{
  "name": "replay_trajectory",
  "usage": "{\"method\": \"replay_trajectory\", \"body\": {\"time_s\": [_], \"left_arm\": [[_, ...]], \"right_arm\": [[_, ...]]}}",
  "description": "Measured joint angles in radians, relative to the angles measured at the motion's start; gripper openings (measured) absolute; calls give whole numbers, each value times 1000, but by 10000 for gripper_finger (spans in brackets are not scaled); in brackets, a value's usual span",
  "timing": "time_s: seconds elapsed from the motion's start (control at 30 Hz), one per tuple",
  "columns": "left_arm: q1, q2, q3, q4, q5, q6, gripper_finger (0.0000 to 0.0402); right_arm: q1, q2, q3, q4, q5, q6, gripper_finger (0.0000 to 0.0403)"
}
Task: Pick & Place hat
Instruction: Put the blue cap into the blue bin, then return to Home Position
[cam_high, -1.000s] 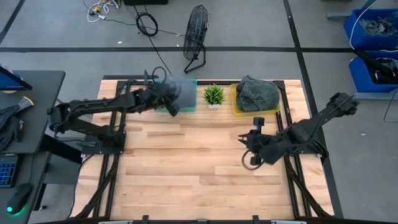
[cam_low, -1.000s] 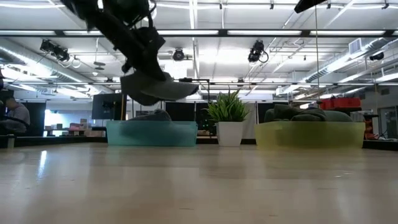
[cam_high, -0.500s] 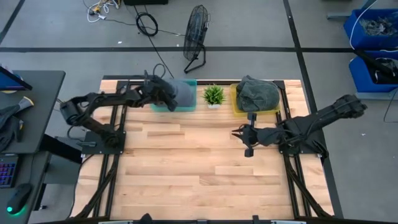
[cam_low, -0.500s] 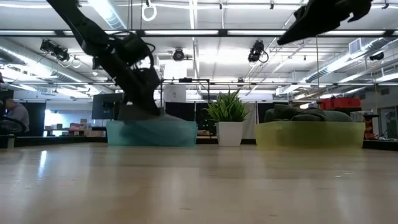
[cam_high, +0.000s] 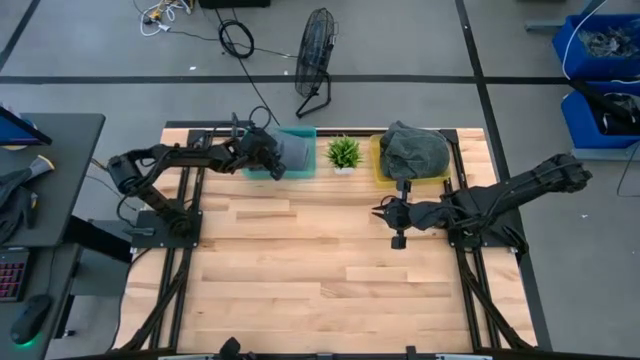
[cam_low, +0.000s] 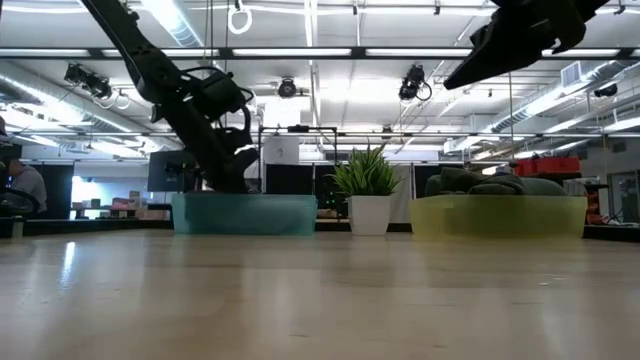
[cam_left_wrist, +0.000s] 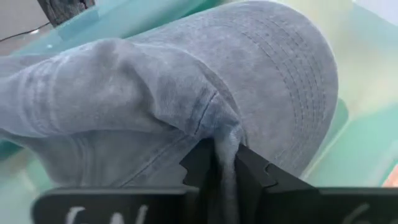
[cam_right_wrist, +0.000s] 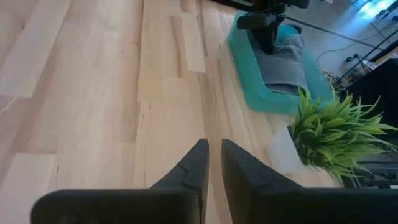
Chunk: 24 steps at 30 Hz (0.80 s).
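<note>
Inspecting the far-left teal bin (cam_high: 297, 158), we find the left gripper (cam_left_wrist: 225, 163) pinching a fold of the soft, light grey hat (cam_left_wrist: 186, 93) lying inside it; we judge that fold adequate.

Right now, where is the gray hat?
In the high view the gray hat lies in the teal bin at the table's far edge, left of the little plant, pinched by the left end effector.
</note>
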Motion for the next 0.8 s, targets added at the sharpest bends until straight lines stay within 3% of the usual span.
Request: {"method": "replay_trajectory", "body": {"time_s": [0.17,0.4,0.63,0.8], "left_arm": [[-9,-89,-1,-11,-11,0,101],[-23,-298,0,-101,-9,4,145],[-77,-584,0,-201,42,4,145],[-144,-767,0,-192,44,2,136]], "right_arm": [[-3,-17,82,-55,-2,58,45],[-2,-37,387,-356,0,43,45],[-2,-36,629,-463,1,28,45],[-2,-36,680,-428,-22,199,45]]}}
